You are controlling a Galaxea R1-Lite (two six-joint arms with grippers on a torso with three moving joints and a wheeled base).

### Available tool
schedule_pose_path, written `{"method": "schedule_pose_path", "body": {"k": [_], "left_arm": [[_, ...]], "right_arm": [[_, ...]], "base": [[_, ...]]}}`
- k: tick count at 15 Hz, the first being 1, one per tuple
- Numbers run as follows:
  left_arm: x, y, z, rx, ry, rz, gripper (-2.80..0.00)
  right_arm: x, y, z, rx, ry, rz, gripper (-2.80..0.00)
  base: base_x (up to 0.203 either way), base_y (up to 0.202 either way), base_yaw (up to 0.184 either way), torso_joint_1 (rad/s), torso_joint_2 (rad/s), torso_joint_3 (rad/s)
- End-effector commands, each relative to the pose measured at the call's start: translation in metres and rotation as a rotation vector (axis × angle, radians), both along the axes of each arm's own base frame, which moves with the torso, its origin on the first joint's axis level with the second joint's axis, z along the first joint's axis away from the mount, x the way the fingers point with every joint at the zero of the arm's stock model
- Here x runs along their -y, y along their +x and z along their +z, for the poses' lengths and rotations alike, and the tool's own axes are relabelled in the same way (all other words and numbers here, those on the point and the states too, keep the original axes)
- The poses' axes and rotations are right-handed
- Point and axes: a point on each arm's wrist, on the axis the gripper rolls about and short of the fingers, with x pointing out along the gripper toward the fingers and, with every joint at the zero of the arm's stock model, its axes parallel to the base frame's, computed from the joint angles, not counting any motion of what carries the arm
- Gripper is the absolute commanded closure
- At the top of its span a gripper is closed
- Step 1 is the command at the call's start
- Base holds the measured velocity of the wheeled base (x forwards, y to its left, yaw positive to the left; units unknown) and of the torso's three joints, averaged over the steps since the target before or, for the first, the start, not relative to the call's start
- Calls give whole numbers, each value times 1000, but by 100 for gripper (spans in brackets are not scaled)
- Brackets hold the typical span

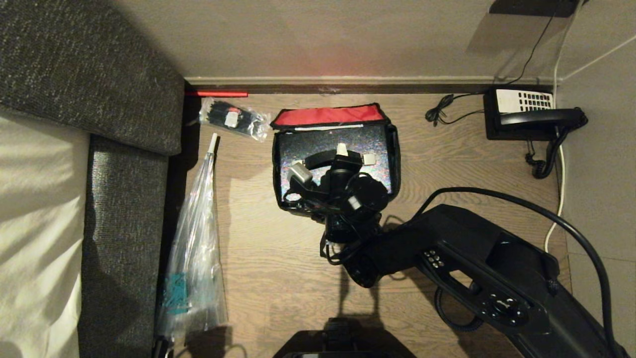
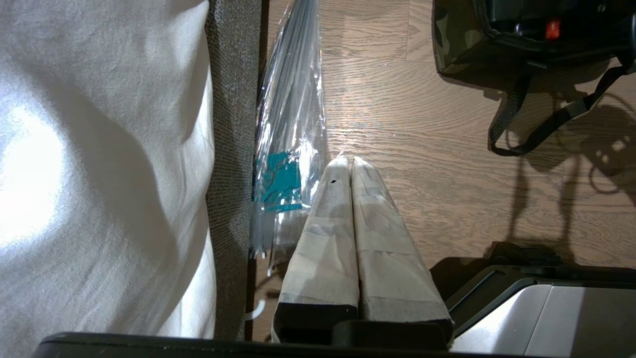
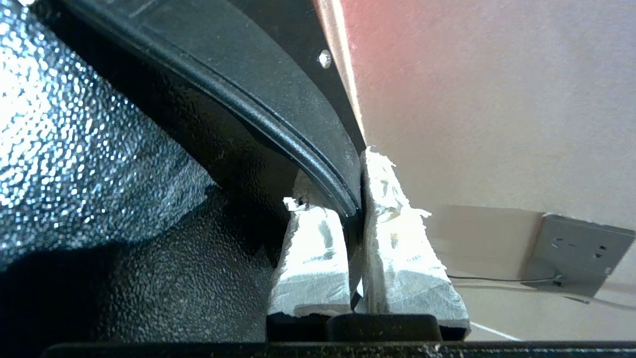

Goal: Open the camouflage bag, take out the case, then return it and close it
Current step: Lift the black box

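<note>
The camouflage bag (image 1: 396,149) stands open on the wooden floor by the wall, its red-lined lid (image 1: 328,116) folded back. The case (image 1: 298,144) shows in its opening, black and glittery, with the bag's walls around it. My right gripper (image 1: 342,154) reaches down over it from the right. In the right wrist view this gripper (image 3: 343,194) is shut on the case's curved black handle (image 3: 278,109), beside the speckled case face (image 3: 74,149). My left gripper (image 2: 348,161) hangs parked and shut above the floor; a corner of the bag (image 2: 457,44) shows beyond it.
A clear plastic umbrella (image 1: 196,248) lies along a grey upholstered edge (image 1: 124,174) at the left. A small packet of black parts (image 1: 231,118) lies near the bag's left corner. A black telephone (image 1: 531,117) with cords sits at the far right by the wall.
</note>
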Motion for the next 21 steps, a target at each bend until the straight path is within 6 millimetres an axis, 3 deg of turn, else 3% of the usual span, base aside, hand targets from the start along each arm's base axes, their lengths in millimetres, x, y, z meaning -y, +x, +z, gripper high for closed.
{"method": "schedule_pose_path", "body": {"k": [1, 8, 12, 21], "left_arm": [[0, 0, 0, -3, 0, 0, 0], [0, 0, 0, -3, 0, 0, 0], [0, 0, 0, -2, 0, 0, 0], [0, 0, 0, -2, 0, 0, 0]], "right_arm": [[-3, -10, 17, 28, 26, 9, 0], [-15, -23, 24, 19, 72, -1, 0], [-19, -32, 41, 46, 102, 18, 0], [-9, -47, 65, 46, 117, 20, 0]], "base": [[0, 0, 0, 0, 0, 0], [0, 0, 0, 0, 0, 0], [0, 0, 0, 0, 0, 0], [0, 0, 0, 0, 0, 0]]}}
